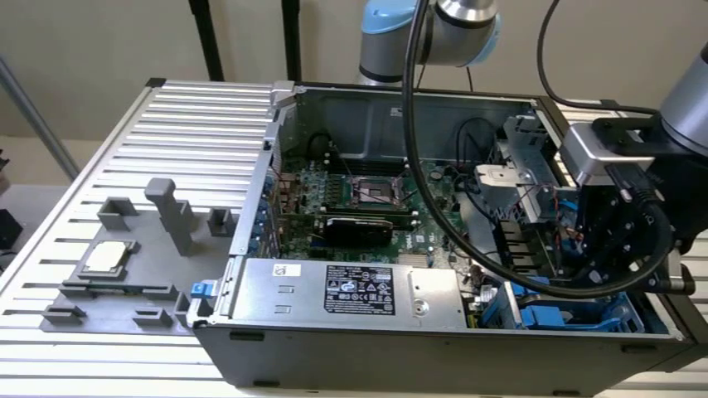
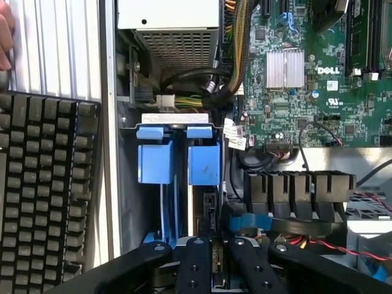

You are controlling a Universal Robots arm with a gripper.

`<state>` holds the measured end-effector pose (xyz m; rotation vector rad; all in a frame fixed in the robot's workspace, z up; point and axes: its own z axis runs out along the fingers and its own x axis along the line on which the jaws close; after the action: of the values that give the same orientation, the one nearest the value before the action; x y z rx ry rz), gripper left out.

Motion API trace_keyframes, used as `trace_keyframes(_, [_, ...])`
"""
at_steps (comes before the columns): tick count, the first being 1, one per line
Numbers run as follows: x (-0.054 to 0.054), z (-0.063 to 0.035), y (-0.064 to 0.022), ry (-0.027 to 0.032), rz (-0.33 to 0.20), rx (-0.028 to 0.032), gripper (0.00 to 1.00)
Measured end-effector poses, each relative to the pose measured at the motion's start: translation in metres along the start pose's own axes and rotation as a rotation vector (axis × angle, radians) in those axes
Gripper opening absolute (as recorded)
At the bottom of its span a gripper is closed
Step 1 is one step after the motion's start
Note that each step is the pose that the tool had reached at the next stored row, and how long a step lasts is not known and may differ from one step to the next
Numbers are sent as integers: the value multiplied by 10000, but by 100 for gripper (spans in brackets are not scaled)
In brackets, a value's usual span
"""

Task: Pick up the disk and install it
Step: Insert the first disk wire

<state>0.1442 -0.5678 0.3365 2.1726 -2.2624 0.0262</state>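
The disk stands edge-on in the drive bay at the front corner of the open computer case, on the exterior view's right. Its blue carrier tab sits beside a second blue carrier. My gripper is lowered into that bay, its black fingers close together on either side of the disk's narrow edge. In the exterior view the gripper hangs over the blue bay parts and hides the disk.
A silver power supply lies along the case front. The motherboard and cable bundles crowd the bay. A grey fixture holding a small chip sits on the slatted table. A keyboard and a hand are outside the case.
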Motion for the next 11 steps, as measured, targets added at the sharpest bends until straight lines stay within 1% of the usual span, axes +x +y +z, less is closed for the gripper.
trace_keyframes(5, [-1, 7, -3, 17, -2, 3, 0])
trace_keyframes(8, [-1, 12, 3, 12, -3, 2, 0])
trace_keyframes(9, [-1, 13, 5, 11, -2, 2, 100])
trace_keyframes(11, [0, -7, 6, 19, -2, 2, 100])
